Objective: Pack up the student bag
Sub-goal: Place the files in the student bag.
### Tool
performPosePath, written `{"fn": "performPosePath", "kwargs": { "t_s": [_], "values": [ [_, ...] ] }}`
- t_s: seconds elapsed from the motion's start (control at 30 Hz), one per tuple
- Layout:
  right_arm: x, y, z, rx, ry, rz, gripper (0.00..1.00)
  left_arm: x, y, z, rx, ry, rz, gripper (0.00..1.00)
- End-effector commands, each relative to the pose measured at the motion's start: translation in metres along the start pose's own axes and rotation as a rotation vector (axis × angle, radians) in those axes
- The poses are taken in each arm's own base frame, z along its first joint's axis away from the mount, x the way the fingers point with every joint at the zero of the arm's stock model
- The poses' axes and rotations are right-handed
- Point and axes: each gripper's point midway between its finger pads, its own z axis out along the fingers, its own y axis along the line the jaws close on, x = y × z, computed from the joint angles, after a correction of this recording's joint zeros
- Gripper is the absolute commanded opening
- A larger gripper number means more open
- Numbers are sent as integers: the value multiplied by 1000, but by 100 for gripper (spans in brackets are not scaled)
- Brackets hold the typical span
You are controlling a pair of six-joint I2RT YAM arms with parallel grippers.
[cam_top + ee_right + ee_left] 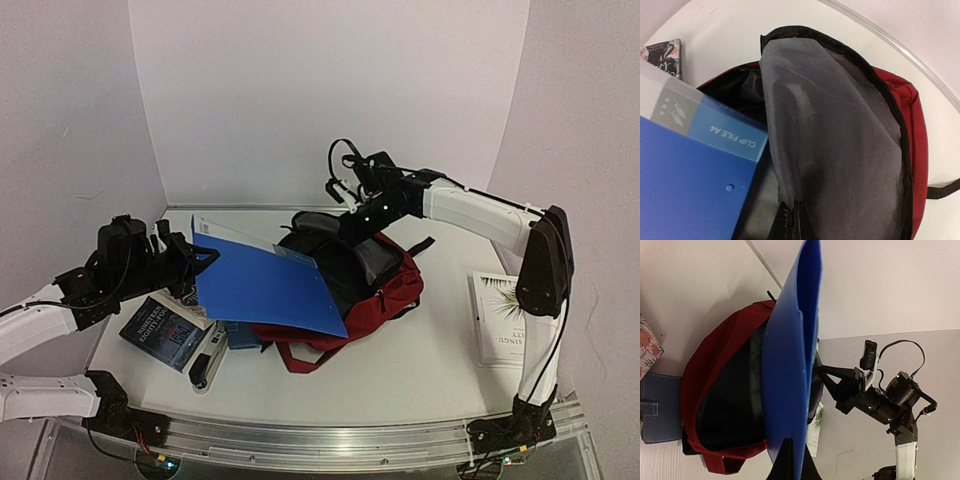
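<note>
1. Table (420, 370) – white, carries everything.
2. Student bag (395, 290) – dark red, lying mid-table, a little toward the far edge. Mouth open, grey lining (840, 125) pulled up.
3. Blue folder (265, 285) – tilted, lifted off the table. One end toward the left edge, label end over the bag's dark opening; can't tell if it is inside.
4. White book (497, 318) – flat at the right edge, apart from the bag.
5. Dark book (165, 325) – flat near the left edge, partly under the folder.
6. Blue case (657, 407) – on the table just beside the bag.
7. Left pincer (190, 262) – clenched on the folder's edge.
8. Right pincer (796, 217) – clenched on the grey lining.
</note>
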Motion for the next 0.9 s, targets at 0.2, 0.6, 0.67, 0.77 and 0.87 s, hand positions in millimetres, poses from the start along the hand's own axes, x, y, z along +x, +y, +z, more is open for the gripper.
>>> {"fn": "performPosePath", "kwargs": {
  "t_s": [0.2,0.6,0.67,0.77,0.87],
  "values": [
    [-9,27,-34,-112,-80,-62,0,-47,-53,-15,279,-264,-36,0],
    [-62,50,-49,-268,-172,156,0,-40,-62,39,339,-262,61,0],
    [-68,51,-49,-272,-187,168,0,-35,-66,53,358,-233,69,0],
    [-77,53,-49,-283,-209,158,0,-22,-71,74,376,-161,65,0],
    [-85,56,-51,-301,-230,135,0,-7,-73,90,400,-75,63,0]
  ]
}}
